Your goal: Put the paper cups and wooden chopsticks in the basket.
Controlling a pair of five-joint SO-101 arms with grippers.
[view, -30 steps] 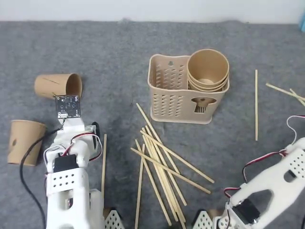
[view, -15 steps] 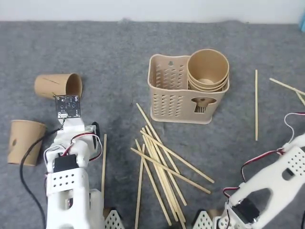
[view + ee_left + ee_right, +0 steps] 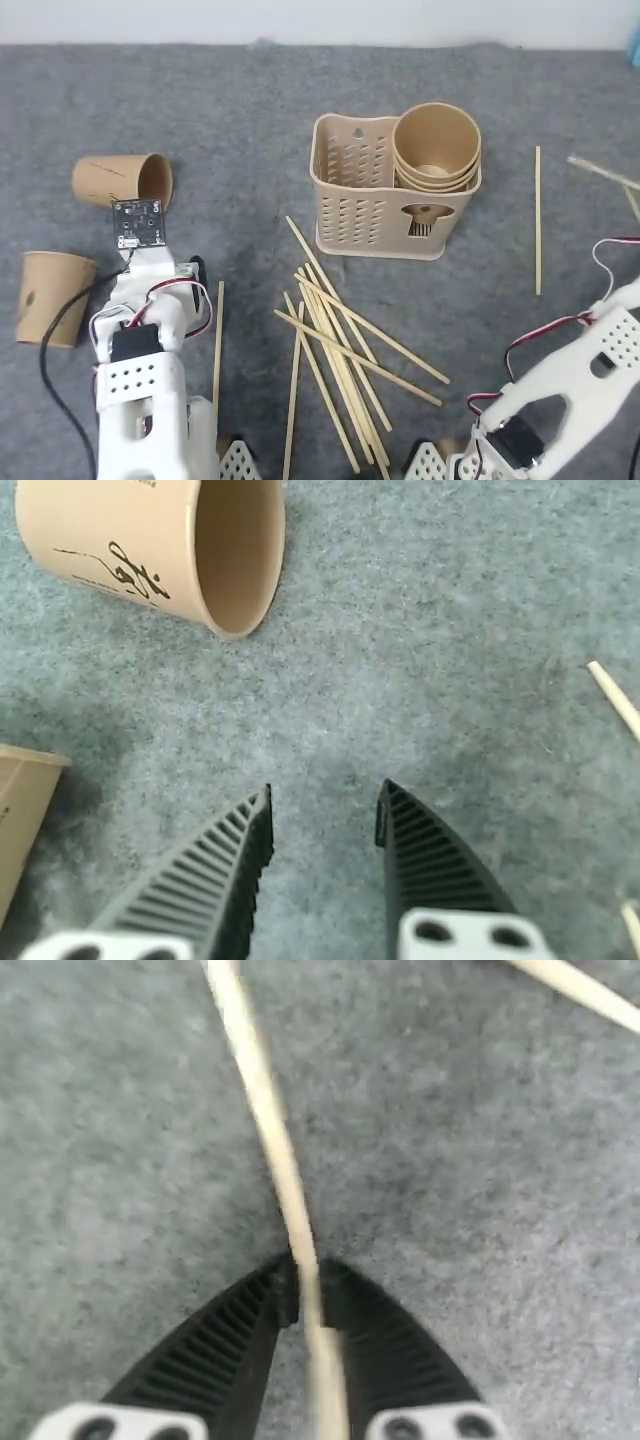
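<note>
the right gripper (image 3: 307, 1272) pinches a chopstick (image 3: 259, 1100) running lengthwise ahead of it, with the basket (image 3: 350, 215) well apart toward the table's middle.

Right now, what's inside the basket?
In the basket, nested paper cups fill the right compartment; their count is hidden. Nothing shows in the left compartment, though its wall hides part of the floor.

Bright, even light; soft shadows

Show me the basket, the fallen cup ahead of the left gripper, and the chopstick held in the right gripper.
basket (image 3: 360, 215): high view, front wall with holes.
cup (image 3: 110, 550): left wrist view, outer side wall.
chopstick (image 3: 265, 1120): right wrist view, middle of its shaft.
</note>
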